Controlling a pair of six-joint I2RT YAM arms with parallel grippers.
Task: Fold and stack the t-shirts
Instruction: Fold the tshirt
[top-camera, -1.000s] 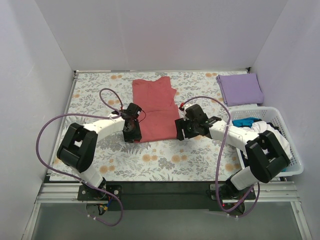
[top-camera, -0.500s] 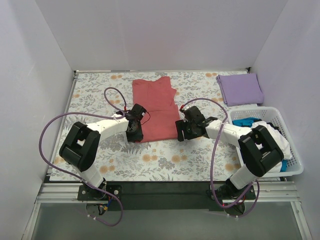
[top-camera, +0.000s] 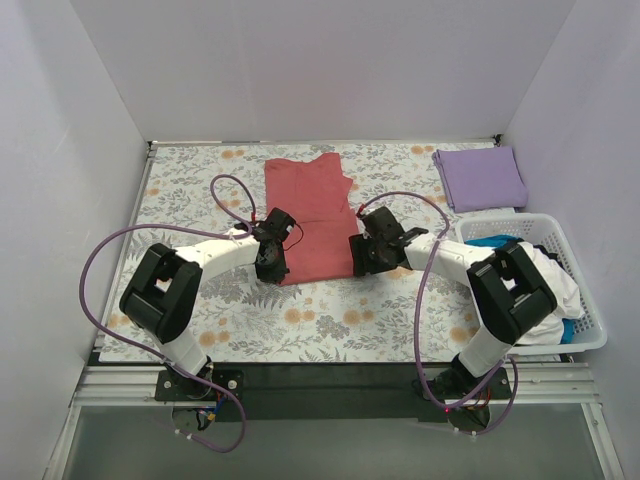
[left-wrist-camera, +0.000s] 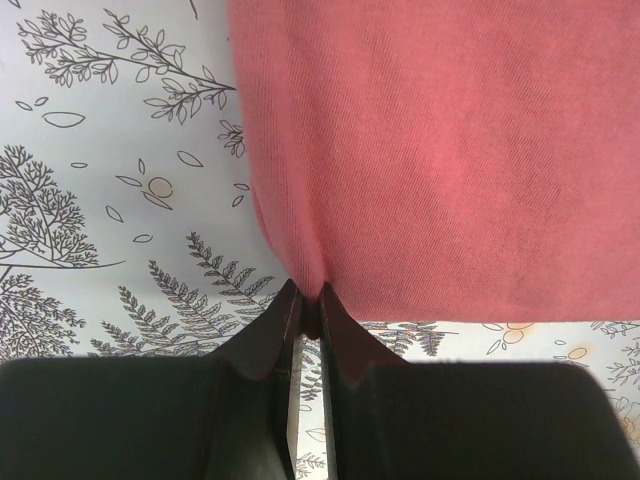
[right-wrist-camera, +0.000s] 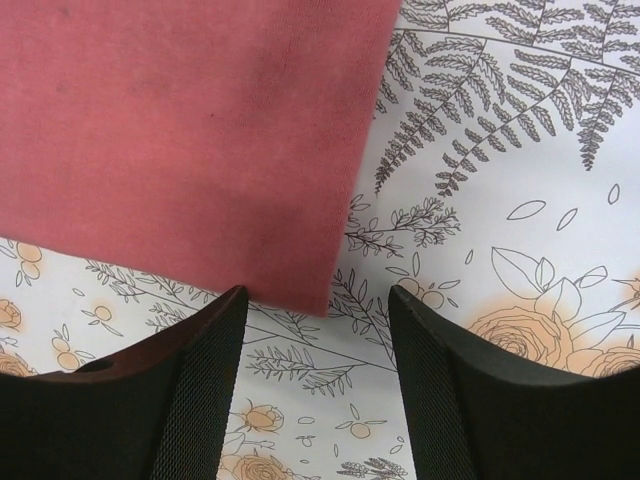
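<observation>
Closing since a moment earlier, our left gripper (left-wrist-camera: 309, 302) pinched the near left corner of the red tee (top-camera: 308, 205), which lay spread flat. Our right gripper (right-wrist-camera: 318, 305) stood open astride the near right corner; we judged both would lift the hem together. Far right lay the folded purple tee (top-camera: 480, 178).

The left jaws pinch together; right jaws gape.
</observation>
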